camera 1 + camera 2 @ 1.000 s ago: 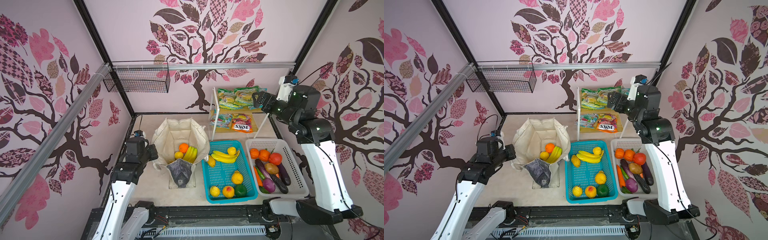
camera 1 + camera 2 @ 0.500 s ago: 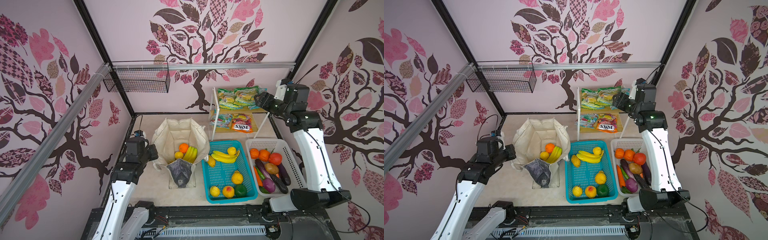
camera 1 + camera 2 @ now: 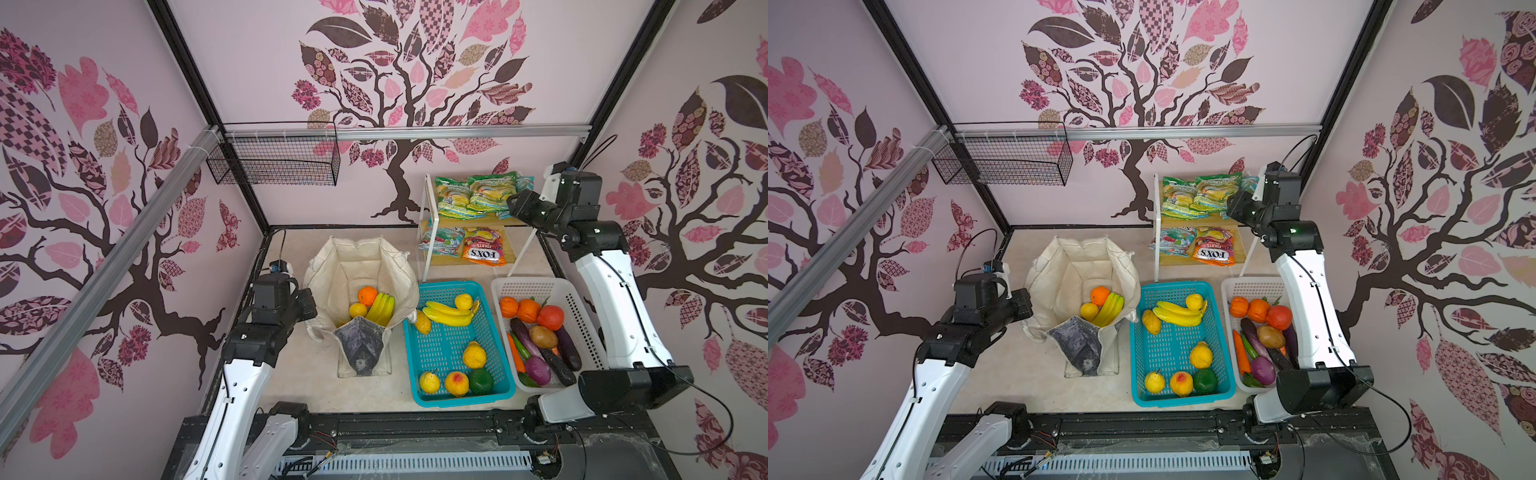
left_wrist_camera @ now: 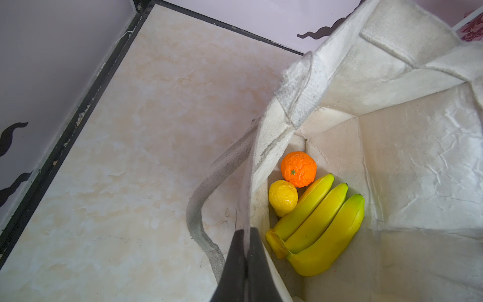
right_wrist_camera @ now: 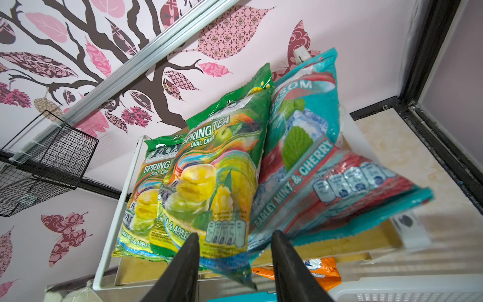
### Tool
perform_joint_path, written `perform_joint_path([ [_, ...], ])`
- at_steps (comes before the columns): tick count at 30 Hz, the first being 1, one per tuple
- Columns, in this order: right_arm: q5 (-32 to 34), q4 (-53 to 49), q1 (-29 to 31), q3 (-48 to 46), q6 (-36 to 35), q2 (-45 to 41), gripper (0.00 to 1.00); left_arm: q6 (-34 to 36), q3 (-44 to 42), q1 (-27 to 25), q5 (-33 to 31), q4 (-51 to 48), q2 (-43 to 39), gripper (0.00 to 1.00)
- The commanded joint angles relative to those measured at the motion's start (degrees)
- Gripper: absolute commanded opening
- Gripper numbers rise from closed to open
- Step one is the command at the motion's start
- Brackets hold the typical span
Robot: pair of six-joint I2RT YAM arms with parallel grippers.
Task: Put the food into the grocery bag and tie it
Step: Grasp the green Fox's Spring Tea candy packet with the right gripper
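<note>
**Left gripper (image 4: 245, 231) clamps the large off-white canvas tote bag (image 3: 345, 266); right gripper (image 5: 235, 232) gapes at one o'clock**

Read the tabletop in both top views as a clock with twelve at the back wall. Your left gripper is clenched tight on the rim of the tote. The cloth edge is squeezed flat between its black fingers (image 4: 261, 274), and a cream strap handle (image 4: 194, 209) loops down just beside them. The tote stands just off centre toward nine with its mouth gaping, and that gripper meets it on the bag's own nine o'clock side. Inside, at the bag's six o'clock end against the dark grey marbled panel (image 3: 360, 345), three pieces lie touching. They are a round orange toy fruit (image 3: 367, 296), a small yellow lemon-like toy fruit (image 3: 358, 310) and a yellow toy banana bunch (image 3: 381, 309).

Your right gripper is at the top tier of the white-framed shelf rack with wooden boards (image 5: 339, 247). Its jaws stand apart. Between them sit the lower edges of a glossy green Spring Tea candy packet (image 5: 222, 162) and a glossy teal Barley Mint & Cherry packet (image 5: 300, 146). You cannot tell whether either pad touches the foil. An orange FOX'S packet (image 3: 484, 251) lies on the tier below. A teal plastic basket (image 3: 440, 353) of toy fruit sits at five o'clock, and a white plastic basket (image 3: 536, 286) of toy vegetables sits at four.
</note>
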Motion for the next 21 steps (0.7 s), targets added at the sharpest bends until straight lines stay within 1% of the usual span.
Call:
perform_joint_path([
  [1,-0.06,1.58,-0.19,0.45,0.21,1.70,0.46,0.22,-1.36,0.22,0.57,1.04,-0.28,0.00],
  [3,0.63,2.03,-0.19,0.34,-0.01,1.82,0.44,0.31,-1.41,0.19,0.55,0.96,-0.28,0.00],
  [5,0.81,2.79,-0.29,0.35,-0.30,1.71,0.39,0.31,-1.37,0.19,0.88,0.88,-0.29,0.00],
  [6,0.44,2.88,-0.31,0.50,-0.21,1.63,0.34,0.31,-1.37,0.22,1.11,1.01,-0.27,0.00],
  [8,-0.39,3.30,-0.27,0.53,0.01,1.63,0.26,0.31,-1.36,0.22,1.45,1.15,-0.10,0.00],
  [10,-0.34,3.26,-0.29,0.64,0.10,1.71,0.13,0.40,-1.20,0.21,1.23,0.87,-0.09,0.00],
  [12,-0.66,3.77,-0.30,0.51,0.60,1.29,0.03,0.32,-1.45,0.18,1.17,1.05,-0.42,0.00],
  [13,-1.08,4.10,-0.29,0.52,0.83,0.98,0.00,0.39,-1.45,0.19,1.10,1.17,-0.53,0.00],
  [15,-1.87,4.11,-0.31,1.99,0.76,1.04,0.00,0.40,-1.53,0.17,1.19,1.15,-0.37,0.00],
  [17,-2.11,2.28,-0.25,5.42,0.20,1.95,0.00,0.40,-1.44,0.17,1.64,1.01,-0.11,0.00],
  [21,-5.50,-0.39,-0.24,12.24,0.10,3.77,0.00,0.49,-1.43,0.15,1.93,1.15,0.00,0.00],
])
